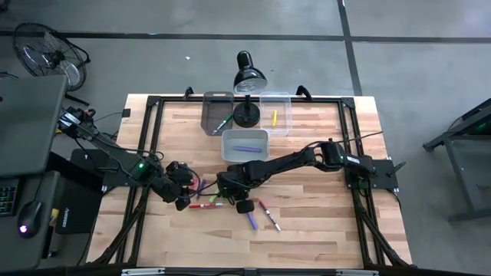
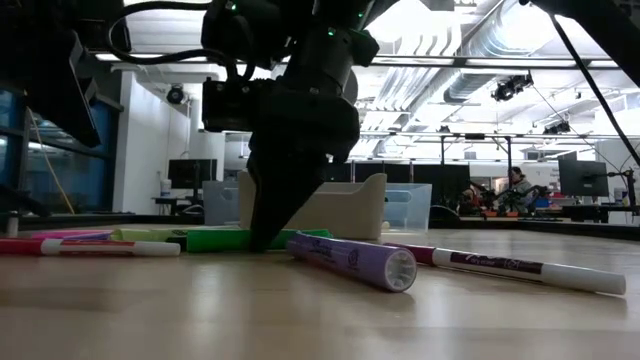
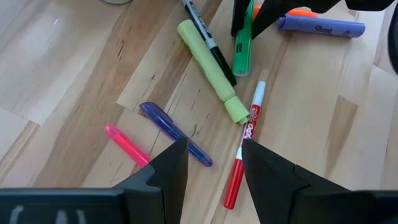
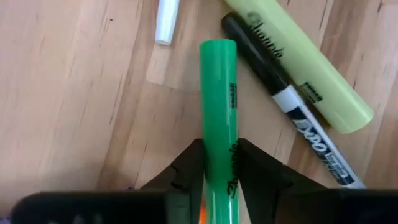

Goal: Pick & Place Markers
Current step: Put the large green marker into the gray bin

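Note:
Several markers lie flat in a loose pile on the wooden table (image 1: 307, 230). My right gripper (image 4: 219, 168) reaches into the pile and is shut on a green marker (image 4: 217, 93). A yellow-green highlighter (image 4: 298, 68) and a black-and-white pen (image 4: 280, 93) lie right beside it. My left gripper (image 3: 211, 168) is open and hovers above a purple pen (image 3: 174, 134), a pink pen (image 3: 127, 144) and a red-and-white pen (image 3: 239, 168). It touches none of them. In the high view the left gripper (image 1: 180, 190) stands just left of the right gripper (image 1: 225, 186). My right gripper pinches the green marker's barrel (image 4: 221, 155) between its two fingers (image 4: 186, 168), which close across its width. The fingers come down from above, as the low view shows at the fingers (image 2: 270, 200). The green marker (image 2: 230, 239) lies flat on the table.
A purple marker (image 2: 350, 260) and a white-and-maroon pen (image 2: 510, 268) lie on the near side of the pile. Three bins stand toward the far edge: a dark one (image 1: 217, 113), a clear one (image 1: 285, 103) and a white one (image 1: 245, 135) holding a purple marker. A black lamp (image 1: 249, 77) stands between them.

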